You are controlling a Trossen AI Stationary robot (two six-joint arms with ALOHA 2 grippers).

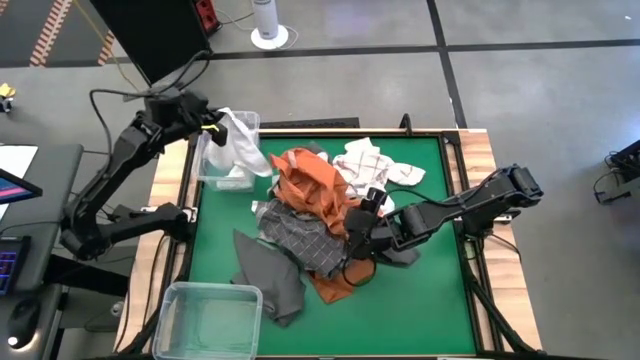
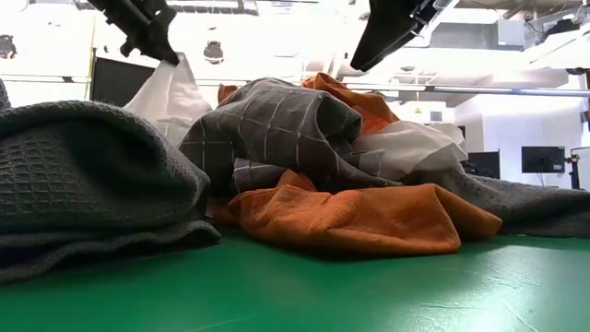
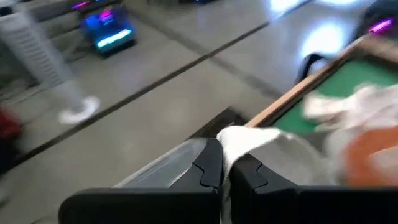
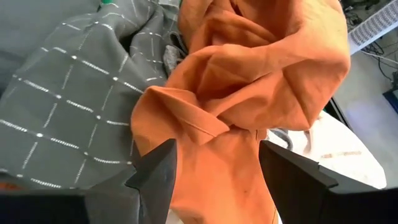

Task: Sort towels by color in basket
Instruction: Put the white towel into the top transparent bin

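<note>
High view first: a plain white towel [image 1: 238,146] is held pinched in the left hand [image 1: 212,131] at about ten o'clock on the tabletop [image 1: 430,300], dangling into a clear bin [image 1: 226,172] just off the green mat's edge. Left wrist view confirms it: the fingers [image 3: 208,167] are closed tight on a fold of white cloth, with the bin wall right below. So one white piece is judged close to being sorted, though it is not released yet.

Over at three o'clock, the right hand [image 1: 360,238] hovers above the central heap, its fingers [image 4: 155,171] spread wide either side of a rust-orange towel [image 4: 249,81]; nothing is gripped there, the hand is holding still.

Plenty is left. Piled at the centre are the orange cloth, a grey checked towel [image 1: 300,232], a dark grey towel [image 1: 270,270] and a white towel with reddish-brown checks [image 1: 368,160] at one o'clock. A second clear bin [image 1: 208,318] at seven o'clock appears to hold nothing
</note>
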